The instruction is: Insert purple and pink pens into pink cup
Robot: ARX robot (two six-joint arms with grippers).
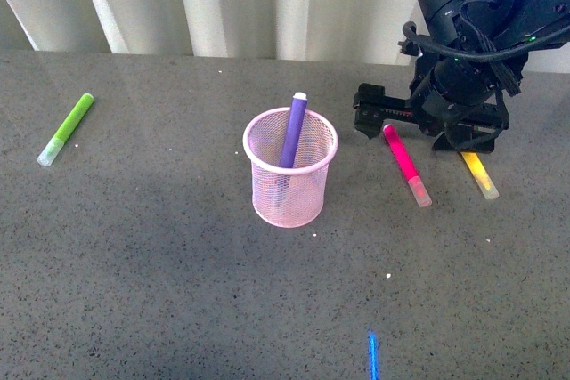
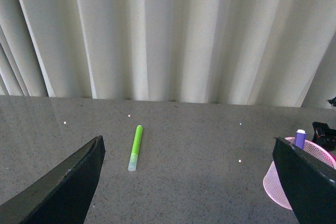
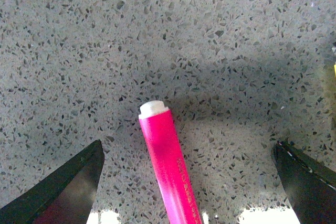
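The pink cup (image 1: 290, 168) stands mid-table with the purple pen (image 1: 293, 129) leaning upright inside it. To its right the pink pen (image 1: 405, 165) lies flat on the table. My right gripper (image 1: 419, 126) hangs open right over the pen's far end, low to the table. In the right wrist view the pink pen (image 3: 169, 167) lies between the two spread fingers (image 3: 63, 195), nearer to that one and untouched. My left gripper (image 2: 191, 182) is open and empty; its view shows the cup (image 2: 294, 174) with the purple pen (image 2: 300, 138) at the far right.
A lime-green pen (image 1: 66, 128) lies at the far left of the table, also seen as the green pen (image 2: 135, 147) in the left wrist view. A yellow pen (image 1: 479, 174) lies just right of the pink pen, partly under my right arm. A white curtain backs the table.
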